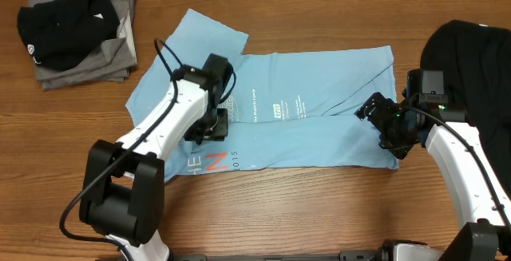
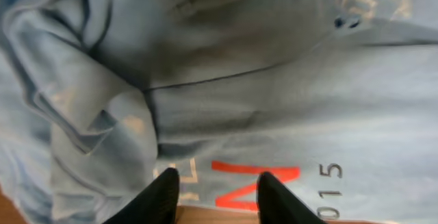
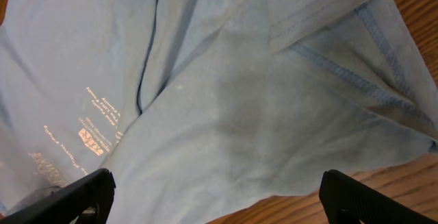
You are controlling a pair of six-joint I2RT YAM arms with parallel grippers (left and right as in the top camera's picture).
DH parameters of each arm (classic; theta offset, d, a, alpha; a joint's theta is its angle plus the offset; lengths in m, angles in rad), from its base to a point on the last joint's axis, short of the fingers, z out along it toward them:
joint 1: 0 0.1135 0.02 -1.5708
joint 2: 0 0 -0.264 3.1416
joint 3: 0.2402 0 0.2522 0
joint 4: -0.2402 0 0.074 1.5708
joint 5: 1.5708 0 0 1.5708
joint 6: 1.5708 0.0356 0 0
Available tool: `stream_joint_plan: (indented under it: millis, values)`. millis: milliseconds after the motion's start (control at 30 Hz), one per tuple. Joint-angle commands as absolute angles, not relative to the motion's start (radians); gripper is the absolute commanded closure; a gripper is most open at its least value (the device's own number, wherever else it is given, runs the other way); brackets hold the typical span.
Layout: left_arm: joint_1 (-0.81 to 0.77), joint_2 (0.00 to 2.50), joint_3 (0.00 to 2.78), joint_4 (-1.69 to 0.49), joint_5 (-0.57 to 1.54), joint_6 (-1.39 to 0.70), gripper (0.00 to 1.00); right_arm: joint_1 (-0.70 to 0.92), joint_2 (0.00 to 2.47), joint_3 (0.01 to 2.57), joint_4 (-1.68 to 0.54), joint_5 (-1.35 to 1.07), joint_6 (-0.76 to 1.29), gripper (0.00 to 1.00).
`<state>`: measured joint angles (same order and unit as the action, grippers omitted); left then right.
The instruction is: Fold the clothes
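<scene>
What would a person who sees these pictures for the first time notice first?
The light-blue short-sleeved T-shirt with printed lettering, spread across the middle of the wooden table. The white left arm and right arm lean over its two halves, jaws open. A folded pile of grey and black clothes sits in the far left corner.

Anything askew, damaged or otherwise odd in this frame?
The light-blue printed T-shirt lies crooked on the wooden table: one flap, apparently a sleeve, juts out at an angle at upper left, and its right end is bunched in diagonal creases. No tear or spill shows.
</scene>
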<state>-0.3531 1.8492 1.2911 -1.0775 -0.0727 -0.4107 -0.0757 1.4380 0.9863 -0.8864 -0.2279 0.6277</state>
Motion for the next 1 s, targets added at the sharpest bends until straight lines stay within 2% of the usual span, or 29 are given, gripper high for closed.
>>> stream_joint_plan:
  millis: [0,100,267,367,467,500,967]
  values:
    - [-0.347,1.858,1.248,-1.04,-0.061,-0.407,0.6,-0.072,1.418,0.981,-0.892,-0.218,0.62,0.0]
    - [-0.34,1.858,1.24,-1.029,-0.101,-0.407,0.55,-0.072,1.418,0.981,-0.9,-0.218,0.62,0.0]
    - [-0.318,1.859,1.231,-1.019,-0.145,-0.393,0.59,-0.072,1.418,0.981,-0.907,-0.218,0.62,0.0]
    - [-0.3,1.859,1.219,-1.01,-0.144,-0.389,0.71,-0.072,1.418,0.981,-0.911,-0.218,0.62,0.0]
    - [-0.286,1.86,1.209,-1.005,-0.133,-0.373,0.92,-0.072,1.418,0.981,-0.912,-0.218,0.62,0.0]
    - [-0.282,1.861,1.207,-1.005,-0.13,-0.367,0.96,-0.072,1.418,0.981,-0.912,-0.218,0.62,0.0]
    - [-0.277,1.882,1.206,-0.933,-0.084,-0.306,0.96,-0.072,1.418,0.981,-0.928,-0.218,0.62,0.0]
